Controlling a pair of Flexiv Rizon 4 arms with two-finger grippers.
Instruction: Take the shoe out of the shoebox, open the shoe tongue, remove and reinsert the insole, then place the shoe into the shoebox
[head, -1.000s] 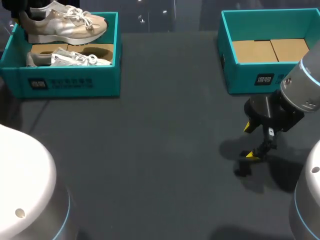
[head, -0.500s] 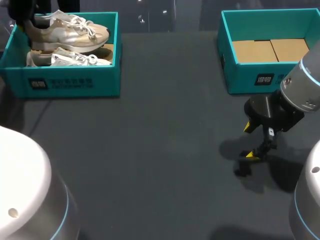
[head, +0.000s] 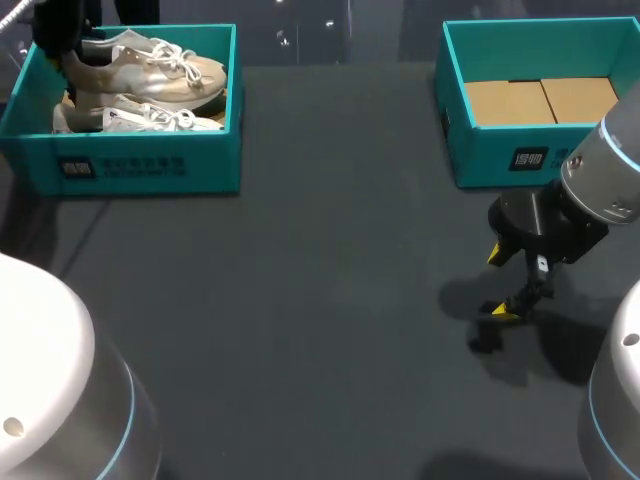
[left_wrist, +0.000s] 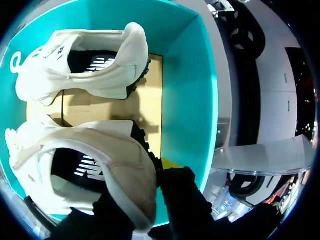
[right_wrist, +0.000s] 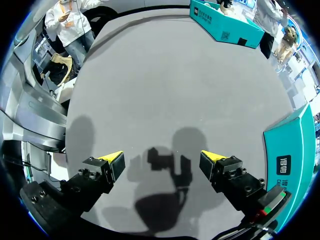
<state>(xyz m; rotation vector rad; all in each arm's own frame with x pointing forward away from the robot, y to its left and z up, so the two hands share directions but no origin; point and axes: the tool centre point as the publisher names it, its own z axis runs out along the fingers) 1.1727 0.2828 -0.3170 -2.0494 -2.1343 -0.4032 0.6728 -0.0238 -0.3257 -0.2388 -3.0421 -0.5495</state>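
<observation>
- Left gripper (left_wrist: 150, 180): the fingers pinch the heel of the held shoe (left_wrist: 95, 160). One dark finger sits at the inner side of the collar and the other outside it, with its yellow tip just showing.
- Held shoe: over the last second it has sunk from above the rim of the left shoebox (head: 140, 165) and drifted toward the box's middle. It now sits low inside, beside the second shoe (head: 140, 118). Whether its sole rests on the floor of the box cannot be told.
- Meaning for the task: the last step, returning the shoe, appears nearly done, and only settling and release seem to remain.
- Right gripper (right_wrist: 162, 159): the fingers are spread wide and hold nothing. It has not moved from above the table (head: 300, 300), in front of the right shoebox (head: 500, 155).
- Materials: both shoes are cream-white lace-up trainers with padded collars, dark linings and dark treaded outsoles, and the upper likely yields under a pinch. The shoeboxes are teal, rectangular and stiff-walled, with brown cardboard floors. The table is matte dark grey.
</observation>
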